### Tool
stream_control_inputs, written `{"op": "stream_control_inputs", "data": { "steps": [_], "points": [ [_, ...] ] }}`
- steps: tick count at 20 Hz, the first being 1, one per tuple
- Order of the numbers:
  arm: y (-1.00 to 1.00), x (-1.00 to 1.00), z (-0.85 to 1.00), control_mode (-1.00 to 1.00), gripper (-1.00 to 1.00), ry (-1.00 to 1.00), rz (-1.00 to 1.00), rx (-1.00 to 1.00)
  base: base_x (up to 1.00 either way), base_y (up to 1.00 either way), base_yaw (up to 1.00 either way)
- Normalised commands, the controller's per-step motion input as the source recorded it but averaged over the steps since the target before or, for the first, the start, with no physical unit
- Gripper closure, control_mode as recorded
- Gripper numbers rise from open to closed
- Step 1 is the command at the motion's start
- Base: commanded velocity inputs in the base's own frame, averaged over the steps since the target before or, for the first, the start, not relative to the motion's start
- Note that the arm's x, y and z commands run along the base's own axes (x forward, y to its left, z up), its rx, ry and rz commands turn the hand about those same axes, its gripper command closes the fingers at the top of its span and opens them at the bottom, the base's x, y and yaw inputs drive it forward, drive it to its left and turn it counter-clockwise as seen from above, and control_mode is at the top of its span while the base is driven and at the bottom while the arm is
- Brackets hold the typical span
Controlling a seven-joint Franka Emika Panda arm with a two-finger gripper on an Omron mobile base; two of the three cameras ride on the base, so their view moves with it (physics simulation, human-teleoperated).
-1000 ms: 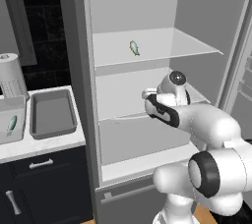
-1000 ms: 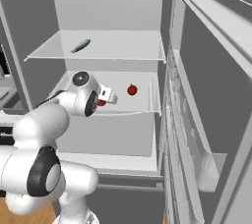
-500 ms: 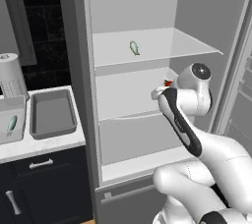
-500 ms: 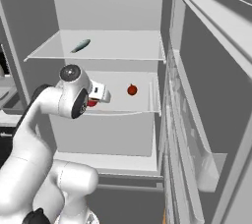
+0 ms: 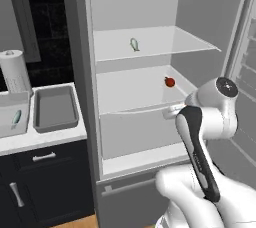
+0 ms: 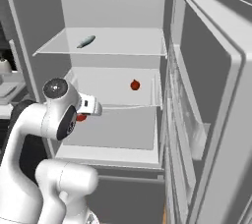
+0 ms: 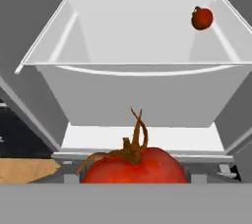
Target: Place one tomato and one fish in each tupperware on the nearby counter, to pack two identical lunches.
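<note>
My gripper [image 6: 81, 116] hangs in front of the open fridge, shut on a red tomato [image 7: 134, 167] whose brown stem points up in the hand view. A second tomato [image 5: 170, 81] [image 6: 135, 85] [image 7: 202, 17] lies at the right back of the middle shelf. On the upper shelf rests a green-grey fish [image 5: 134, 45] [image 6: 86, 41]. Left of the fridge, on the marble counter [image 5: 45, 138], sit two grey tupperware trays: the nearer one [image 5: 55, 108] holds nothing, and the left one [image 5: 26, 123] holds a fish [image 5: 16, 117].
The fridge door [image 6: 211, 95] stands open on the right, close beside the arm. A white paper-towel roll [image 5: 15, 72] stands behind the trays. Dark drawers with silver handles [image 5: 44, 157] run under the counter. The front lip of the middle shelf [image 7: 147, 70] lies ahead of the hand.
The arm has drawn back out of the fridge, away from the middle shelf, carrying the tomato lower and leftward. The shelf tomato and the fish have not moved.
</note>
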Motion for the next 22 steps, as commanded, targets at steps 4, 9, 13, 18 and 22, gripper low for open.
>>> {"op": "stream_control_inputs", "data": {
  "steps": [4, 9, 13, 18, 22],
  "points": [
    [0.00, 0.00, 0.00, 1.00, 1.00, 0.00, 0.00, 0.00, -0.98, 0.52, 0.11],
    [0.00, 0.00, 0.00, 1.00, 1.00, 0.00, 0.00, 0.00, -0.17, 1.00, 0.08],
    [0.00, 0.00, 0.00, 1.00, 1.00, 0.00, 0.00, 0.00, 0.35, 1.00, 0.05],
    [0.00, 0.00, 0.00, 1.00, 1.00, 0.00, 0.00, 0.00, 0.76, 1.00, 0.04],
    [0.00, 0.00, 0.00, 1.00, 1.00, 0.00, 0.00, 0.00, 1.00, 1.00, 0.00]
  ]
}}
